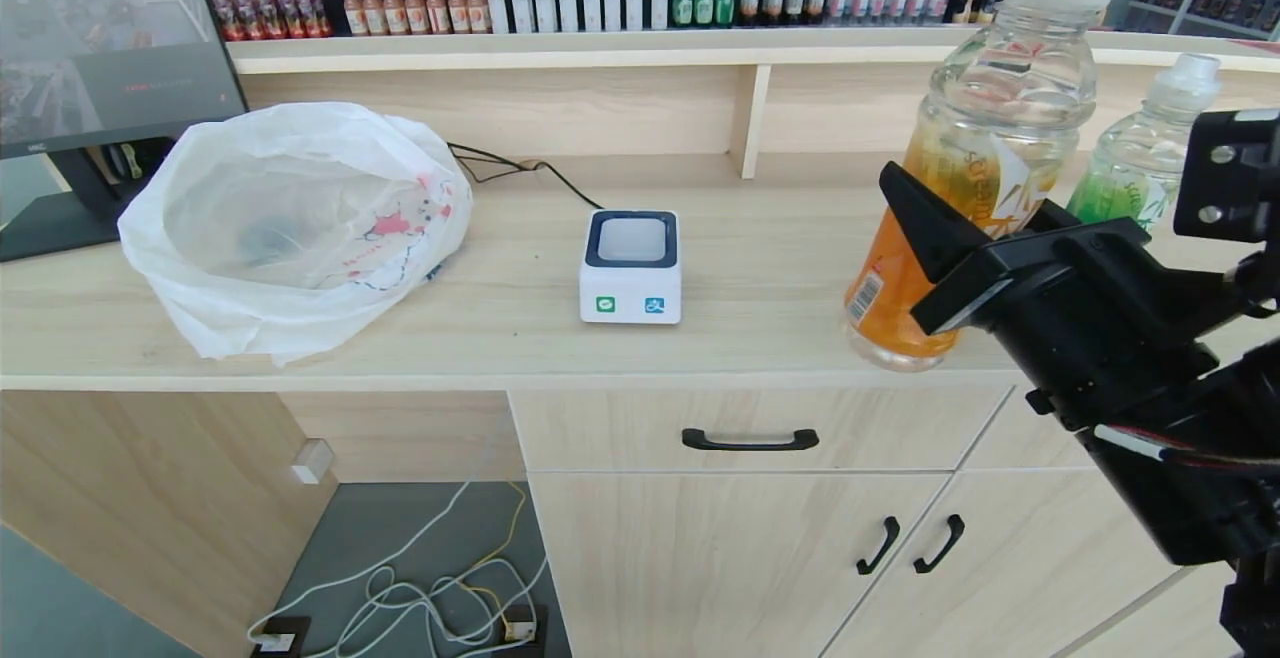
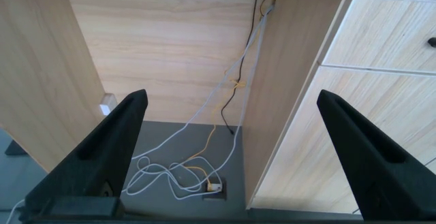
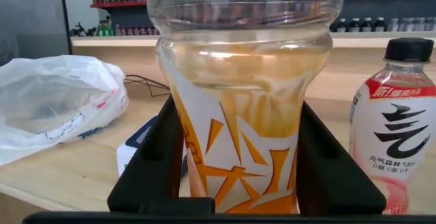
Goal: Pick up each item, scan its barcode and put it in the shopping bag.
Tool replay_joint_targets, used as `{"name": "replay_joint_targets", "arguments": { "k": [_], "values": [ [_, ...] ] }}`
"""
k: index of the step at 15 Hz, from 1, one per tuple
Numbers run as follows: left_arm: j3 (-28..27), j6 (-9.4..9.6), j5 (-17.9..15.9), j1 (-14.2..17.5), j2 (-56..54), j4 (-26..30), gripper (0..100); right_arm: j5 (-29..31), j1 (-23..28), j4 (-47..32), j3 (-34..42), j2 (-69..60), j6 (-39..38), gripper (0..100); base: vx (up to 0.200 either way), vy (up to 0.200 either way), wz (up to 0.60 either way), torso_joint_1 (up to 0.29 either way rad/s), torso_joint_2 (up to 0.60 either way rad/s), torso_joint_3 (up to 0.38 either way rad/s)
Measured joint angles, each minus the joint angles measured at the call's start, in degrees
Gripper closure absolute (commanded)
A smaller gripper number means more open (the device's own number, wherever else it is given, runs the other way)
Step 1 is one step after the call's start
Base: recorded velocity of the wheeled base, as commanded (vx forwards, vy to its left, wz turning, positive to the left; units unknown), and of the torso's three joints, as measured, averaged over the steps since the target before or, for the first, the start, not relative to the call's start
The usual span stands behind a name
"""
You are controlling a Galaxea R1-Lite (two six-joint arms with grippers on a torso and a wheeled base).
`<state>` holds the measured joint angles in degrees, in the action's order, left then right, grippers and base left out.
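Head view, right hand clamping orange bottle near counter's front edge.

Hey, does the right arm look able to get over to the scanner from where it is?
Probably yes. The right gripper, shut on the orange bottle, is at the counter's right end, and just bare wood lies between it and the scanner.

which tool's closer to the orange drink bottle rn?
Right. The right tool is clamped around the orange drink bottle at countertop level; the left tool is open, down below it, facing the floor cables.
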<state>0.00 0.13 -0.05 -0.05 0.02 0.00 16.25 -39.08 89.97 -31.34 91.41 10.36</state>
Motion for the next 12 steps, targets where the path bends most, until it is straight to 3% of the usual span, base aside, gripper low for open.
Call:
{"name": "replay_joint_targets", "arguments": {
  "k": [12],
  "values": [
    [0.0, -0.46, 0.05, 0.05, 0.0, 0.0, 0, -0.02, 3.5, -0.09, -0.1, 0.02, -0.16, 100, 0.0, 0.2, 0.0, 0.004, 0.0, 0.0]
  ]
}}
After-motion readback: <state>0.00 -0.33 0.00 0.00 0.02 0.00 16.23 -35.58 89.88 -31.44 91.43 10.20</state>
